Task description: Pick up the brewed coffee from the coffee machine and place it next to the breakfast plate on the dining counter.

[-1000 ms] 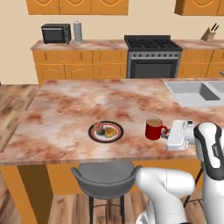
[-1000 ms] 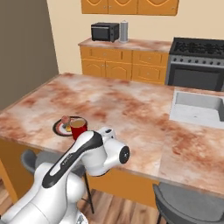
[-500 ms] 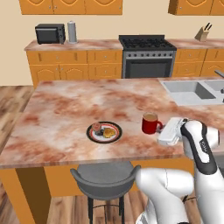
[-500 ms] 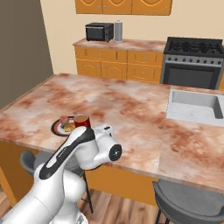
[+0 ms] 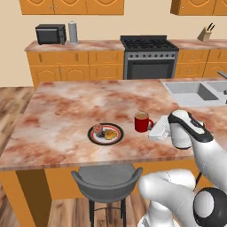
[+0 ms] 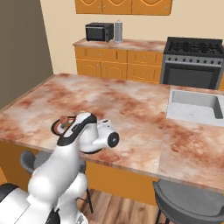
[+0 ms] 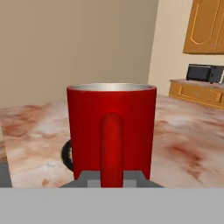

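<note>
Red coffee mug (image 5: 142,121): you see it upright above the island tabletop (image 5: 66,115), just right of the breakfast plate (image 5: 105,134).
Fingers (image 7: 89,178): clenched on the mug's handle (image 7: 111,148).
Plate: holds yellow and brown food.

arm: we reach forward, bent low | gripper (image 5: 153,132): level, our jaws closed on the mug handle (image 7: 111,148)

Pretty standard kitchen: orange cabinets (image 5: 66,66) along the far beige wall (image 5: 133,24), black stove (image 5: 148,55) in the middle, wood floor (image 5: 11,99), grey stool (image 5: 106,184) up near.
</note>
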Motion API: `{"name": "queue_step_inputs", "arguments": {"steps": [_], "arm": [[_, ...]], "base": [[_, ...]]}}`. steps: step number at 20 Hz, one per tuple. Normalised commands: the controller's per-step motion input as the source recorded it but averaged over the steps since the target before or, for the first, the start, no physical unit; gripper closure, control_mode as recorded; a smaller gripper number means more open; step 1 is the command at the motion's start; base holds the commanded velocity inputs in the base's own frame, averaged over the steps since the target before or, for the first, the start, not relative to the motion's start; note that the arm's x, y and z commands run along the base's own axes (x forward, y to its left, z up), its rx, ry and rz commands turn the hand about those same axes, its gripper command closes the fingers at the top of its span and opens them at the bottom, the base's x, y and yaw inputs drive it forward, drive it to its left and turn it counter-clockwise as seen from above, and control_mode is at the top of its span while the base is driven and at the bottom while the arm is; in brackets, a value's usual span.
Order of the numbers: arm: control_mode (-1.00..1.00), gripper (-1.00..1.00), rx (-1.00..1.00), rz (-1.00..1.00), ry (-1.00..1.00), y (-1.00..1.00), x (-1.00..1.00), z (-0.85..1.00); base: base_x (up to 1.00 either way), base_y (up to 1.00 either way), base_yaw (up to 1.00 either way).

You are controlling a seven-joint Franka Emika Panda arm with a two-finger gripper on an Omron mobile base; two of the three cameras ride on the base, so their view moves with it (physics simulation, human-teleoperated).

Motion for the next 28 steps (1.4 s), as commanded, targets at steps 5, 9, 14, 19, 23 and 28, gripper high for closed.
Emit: {"name": "queue_step_inputs", "arguments": {"steps": [5, 9, 14, 19, 23, 28], "arm": [[-1.0, 1.0, 0.0, 0.1, 0.01, 0.01, 0.56, -0.24], [-1.0, 1.0, 0.0, 0.05, 0.0, -0.04, 0.52, -0.36], [-1.0, 1.0, 0.0, 0.02, 0.0, 0.0, 0.56, -0.45], [-1.0, 1.0, 0.0, 0.0, 0.0, -0.01, 0.5, -0.44], [-1.0, 1.0, 0.0, 0.01, 0.0, -0.09, 0.53, -0.46], [-1.0, 1.0, 0.0, 0.01, 0.0, -0.06, 0.59, -0.4]], "base": [[0.0, 0.0, 0.0], [0.0, 0.0, 0.0], [0.0, 0.0, 0.0], [0.0, 0.0, 0.0], [0.0, 0.0, 0.0], [0.0, 0.0, 0.0]]}}
